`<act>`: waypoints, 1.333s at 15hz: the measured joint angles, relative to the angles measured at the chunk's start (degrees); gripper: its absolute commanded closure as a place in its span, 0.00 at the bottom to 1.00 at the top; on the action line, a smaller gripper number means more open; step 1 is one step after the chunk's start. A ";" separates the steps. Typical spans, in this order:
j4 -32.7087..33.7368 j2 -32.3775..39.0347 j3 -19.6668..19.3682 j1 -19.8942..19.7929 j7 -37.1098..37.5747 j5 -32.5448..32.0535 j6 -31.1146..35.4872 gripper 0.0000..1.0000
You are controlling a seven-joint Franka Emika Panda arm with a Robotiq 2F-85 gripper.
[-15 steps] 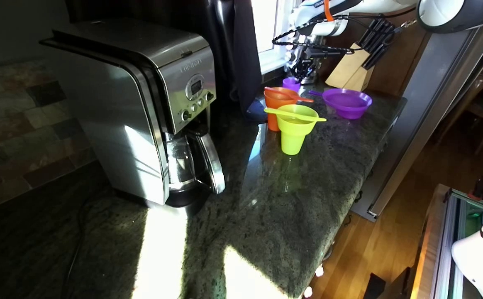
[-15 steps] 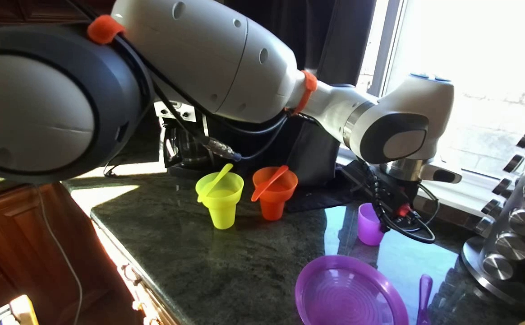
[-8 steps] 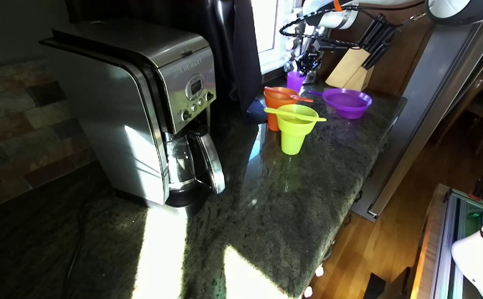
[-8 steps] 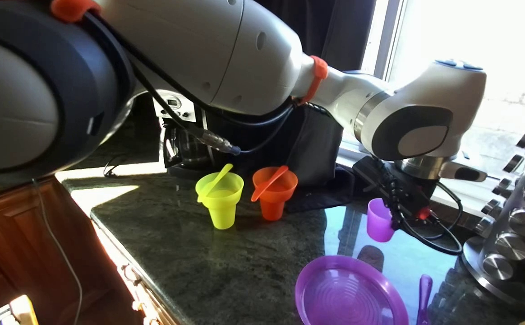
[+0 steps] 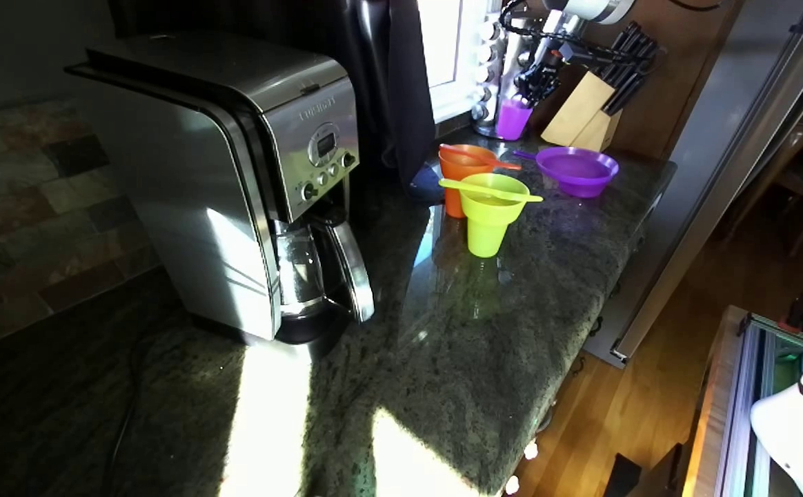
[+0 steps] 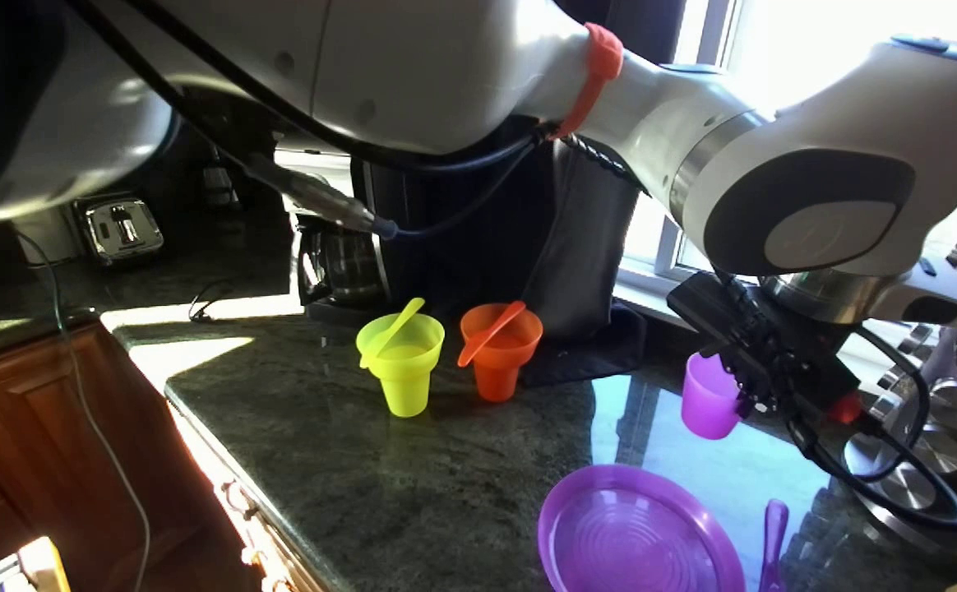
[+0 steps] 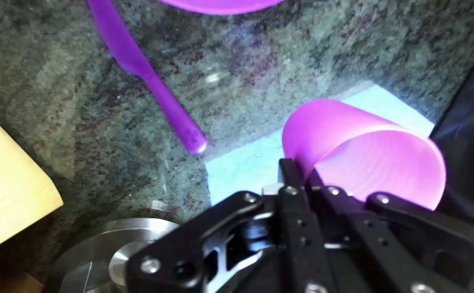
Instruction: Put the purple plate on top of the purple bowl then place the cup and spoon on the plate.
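cup (image 7: 330, 126) pinched by the wall

gripper (image 7: 301, 171): fingers clamped on the cup's wall; cup tilted a little, apart from purple plate (image 6: 635, 534). plate on top of purple bowl (image 5: 581, 188); purple utensil (image 6: 773, 543) on counter (image 6: 446, 493) beside it. yellow-green cup (image 6: 403, 370) and orange cup (image 6: 496, 374) upright, near each other.

You have one polished stone counter (image 5: 477, 345), dark green-grey, sunlit in patches. Standing on it, you find one silver coffee maker (image 5: 222, 179), one yellow-green cup (image 5: 488, 235), one orange cup (image 6: 496, 382) near it, one purple bowl (image 5: 583, 189), one wooden knife block (image 5: 581, 114) and one silver rack (image 6: 954, 403). Lying on it, you find one purple utensil (image 7: 168, 103) near the bowl, plus dark fabric (image 6: 589, 355) near the orange cup.
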 measured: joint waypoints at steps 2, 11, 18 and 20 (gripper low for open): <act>-3.09 -2.65 -0.05 -0.34 -1.99 0.00 -1.31 0.99; -12.71 -11.49 -1.91 -1.83 -11.69 -0.70 -8.37 0.99; -21.14 -16.53 -4.08 -1.40 -19.98 -5.45 -5.02 0.99; -23.89 -17.82 -4.37 -1.11 -22.10 -6.28 -3.27 0.99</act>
